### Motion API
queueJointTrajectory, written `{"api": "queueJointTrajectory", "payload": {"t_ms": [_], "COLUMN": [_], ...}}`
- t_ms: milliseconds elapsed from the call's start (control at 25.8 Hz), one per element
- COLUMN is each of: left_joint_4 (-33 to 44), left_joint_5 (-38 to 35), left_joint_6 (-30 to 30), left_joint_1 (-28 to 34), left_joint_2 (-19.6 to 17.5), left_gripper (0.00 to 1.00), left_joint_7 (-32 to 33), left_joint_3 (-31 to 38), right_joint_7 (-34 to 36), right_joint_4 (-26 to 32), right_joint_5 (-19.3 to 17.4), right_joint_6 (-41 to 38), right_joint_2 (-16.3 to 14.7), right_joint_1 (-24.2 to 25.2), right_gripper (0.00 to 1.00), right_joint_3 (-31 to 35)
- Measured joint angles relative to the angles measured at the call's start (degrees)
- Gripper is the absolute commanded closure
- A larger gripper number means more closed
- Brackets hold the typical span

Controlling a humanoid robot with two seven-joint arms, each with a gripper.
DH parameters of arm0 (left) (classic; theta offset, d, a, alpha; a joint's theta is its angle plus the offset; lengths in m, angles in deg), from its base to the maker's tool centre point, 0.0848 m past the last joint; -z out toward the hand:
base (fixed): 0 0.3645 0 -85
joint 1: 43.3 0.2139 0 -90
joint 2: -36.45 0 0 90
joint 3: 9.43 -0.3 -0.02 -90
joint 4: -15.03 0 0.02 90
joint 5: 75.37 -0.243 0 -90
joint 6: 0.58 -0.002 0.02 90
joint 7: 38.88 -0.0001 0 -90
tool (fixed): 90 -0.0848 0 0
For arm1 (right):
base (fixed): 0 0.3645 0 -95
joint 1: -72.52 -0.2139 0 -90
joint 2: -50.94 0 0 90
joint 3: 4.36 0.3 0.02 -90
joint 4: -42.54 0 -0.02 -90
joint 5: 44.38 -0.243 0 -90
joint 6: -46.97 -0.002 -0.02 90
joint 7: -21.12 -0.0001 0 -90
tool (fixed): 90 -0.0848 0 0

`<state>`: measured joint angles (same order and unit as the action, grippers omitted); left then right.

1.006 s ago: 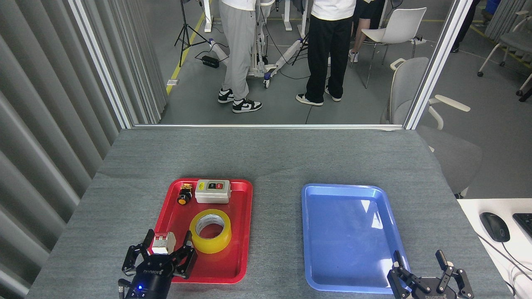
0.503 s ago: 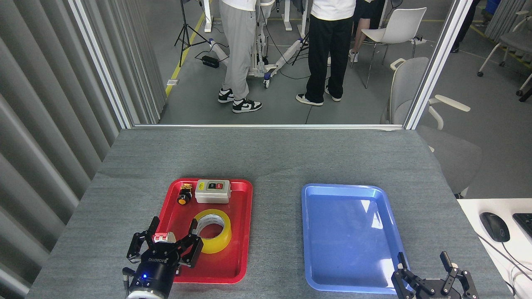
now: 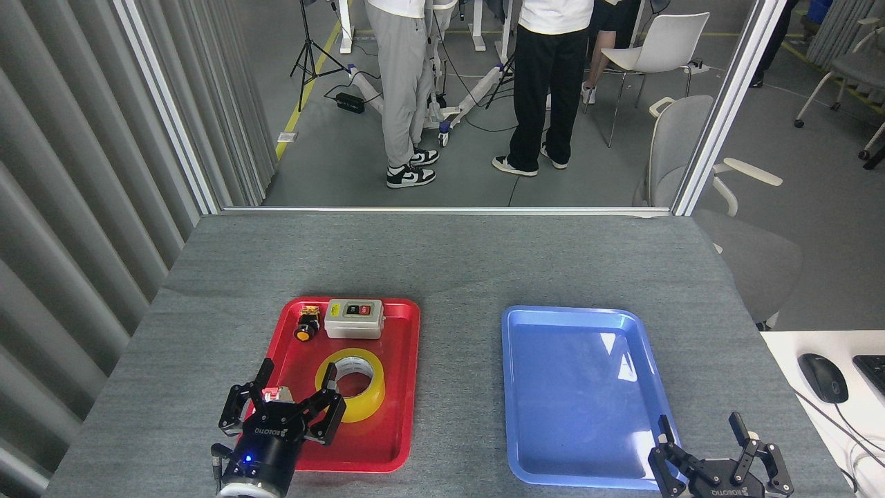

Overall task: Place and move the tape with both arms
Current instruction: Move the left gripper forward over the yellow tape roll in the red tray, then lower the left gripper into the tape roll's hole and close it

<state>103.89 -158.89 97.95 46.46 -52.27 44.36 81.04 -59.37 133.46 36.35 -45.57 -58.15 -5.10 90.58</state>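
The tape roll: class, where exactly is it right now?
In the head view the tape lies flat in the red tray on the table's left, nearer than the switch box, just beyond the left gripper.

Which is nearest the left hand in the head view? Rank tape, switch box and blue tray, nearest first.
From the left hand:
1. Tape, just right of the fingers, in the red tray.
2. Switch box, at that tray's far end.
3. Blue tray, away on the right side of the table.

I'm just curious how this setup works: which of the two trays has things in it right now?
The red tray on the left. It holds the tape, a push button and a switch box; the blue tray is bare.
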Motion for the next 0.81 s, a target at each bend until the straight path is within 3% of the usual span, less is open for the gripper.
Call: {"api": "queueJointTrajectory", "payload": {"t_ms": [464, 580, 813], "left_joint_4": [-0.36, -0.48, -2.01], "left_joint_5": [0.08, 0.26, 0.75], "left_joint_6": [0.0, 0.0, 0.0], "left_joint_1": [0.05, -0.65, -5.81], "left_joint_2": [0.21, 0.2, -0.39], "left_gripper": [0.0, 0.0, 0.0], "left_joint_7": [1.36, 8.15, 30.16], "left_joint_3": [0.02, 0.03, -0.08], "right_joint_7": [0.08, 0.23, 0.01], "right_joint_4": [0.0, -0.03, -0.11], "right_joint_5": [0.12, 0.08, -0.04], "right_joint_6": [0.41, 0.43, 0.43], "right_joint_2": [0.44, 0.36, 0.16], "right_joint_1": [-0.23, -0.25, -0.25], "right_gripper": [0.0, 0.0, 0.0], "right_joint_3": [0.13, 0.15, 0.65]}}
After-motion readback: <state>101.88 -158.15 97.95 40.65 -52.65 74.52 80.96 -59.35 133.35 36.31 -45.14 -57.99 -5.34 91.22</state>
